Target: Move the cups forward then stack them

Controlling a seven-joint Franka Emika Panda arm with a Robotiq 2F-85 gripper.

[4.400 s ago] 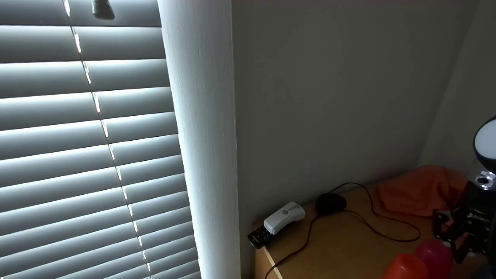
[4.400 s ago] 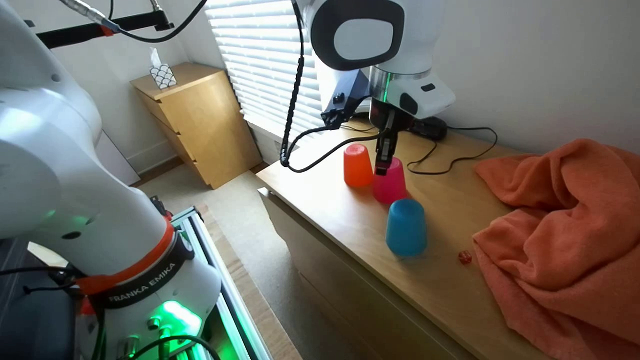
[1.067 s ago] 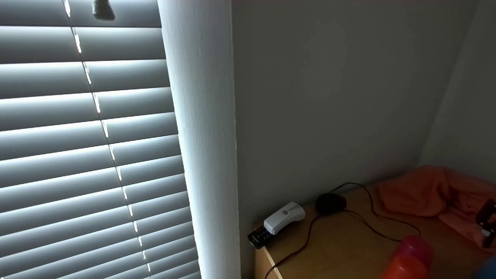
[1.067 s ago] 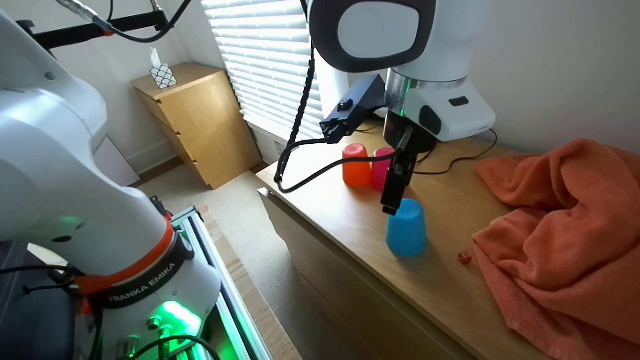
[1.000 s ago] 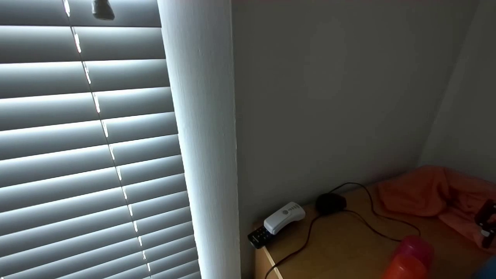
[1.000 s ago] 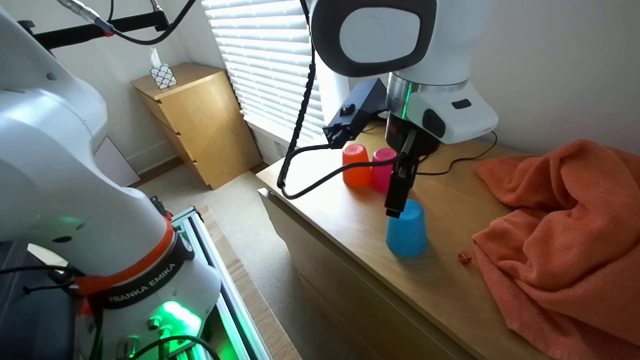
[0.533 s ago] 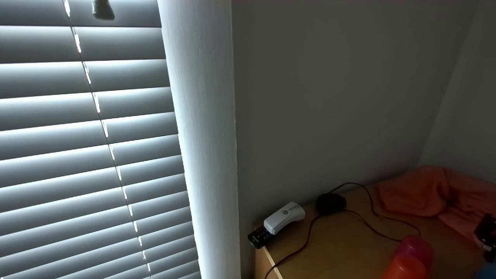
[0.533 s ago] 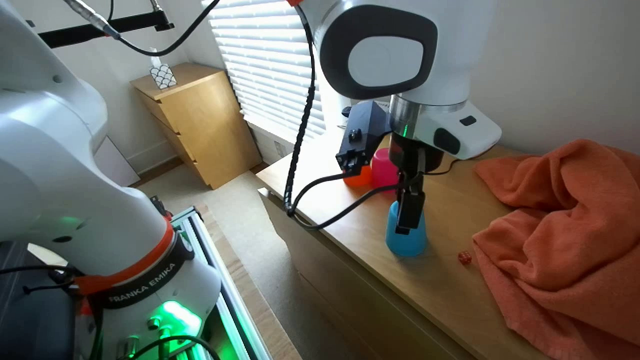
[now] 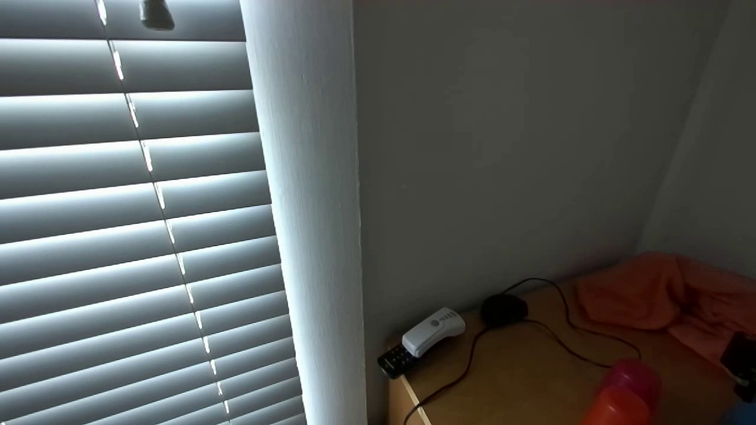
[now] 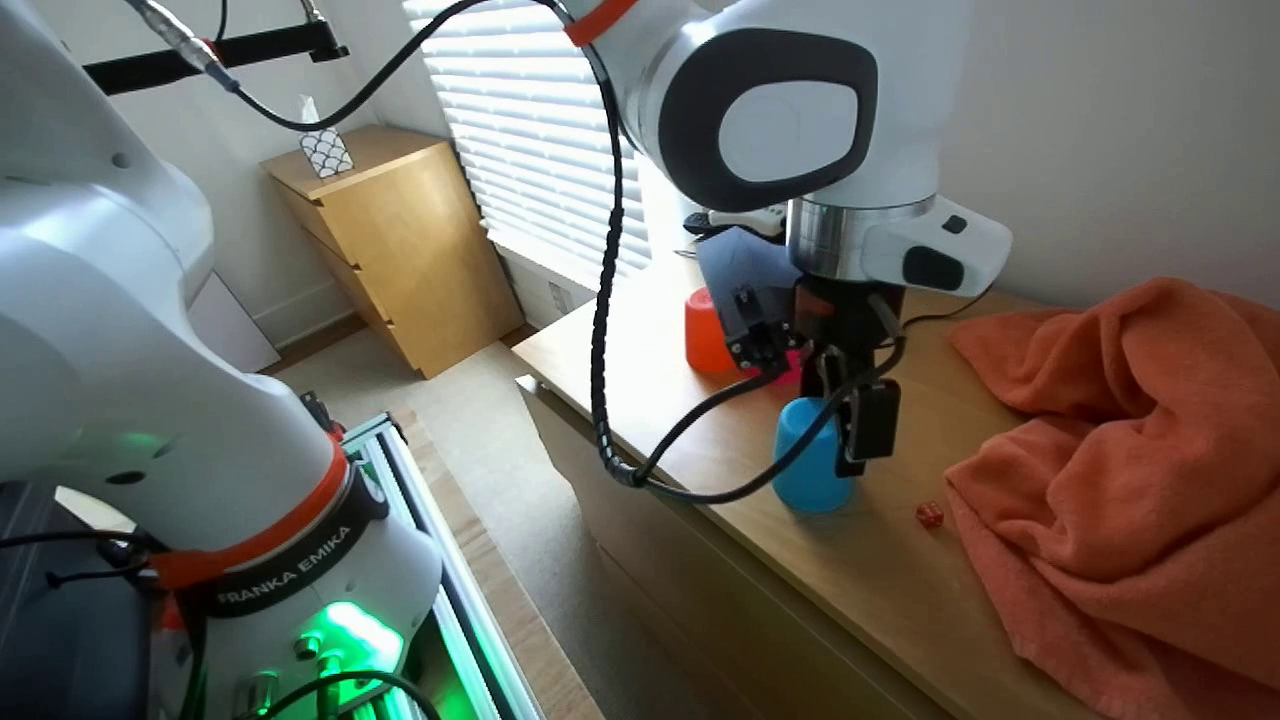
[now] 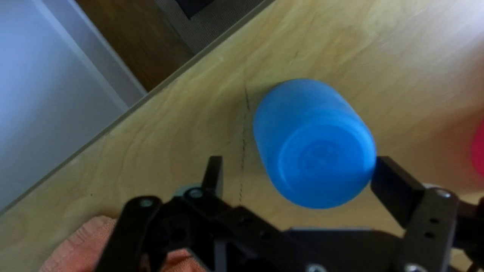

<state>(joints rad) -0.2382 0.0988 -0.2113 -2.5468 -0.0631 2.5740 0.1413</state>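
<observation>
The blue cup (image 10: 812, 488) stands upside down on the wooden dresser top; its base faces up in the wrist view (image 11: 321, 151). My gripper (image 11: 298, 170) is open around its upper end. The right finger (image 11: 395, 185) touches or nearly touches the cup, while a gap separates the left finger (image 11: 214, 172) from it. An orange-red cup (image 10: 705, 335) and a pink cup (image 9: 638, 381) stand close together toward the window, both upside down. Part of the pink cup is hidden behind the arm in an exterior view, and only its edge (image 11: 479, 151) shows in the wrist view.
A crumpled orange cloth (image 10: 1130, 450) lies beside the blue cup, with a small red die (image 10: 930, 514) between them. By the wall are a black device (image 9: 504, 310) with a cord, a white remote (image 9: 433, 332) and a black remote (image 9: 397, 360). The dresser's front edge (image 11: 181, 71) runs close by.
From above the pink cup my gripper has moved over to the blue cup and turned. Earlier, the pink cup shifted slightly toward the window. The blue cup has stayed put.
</observation>
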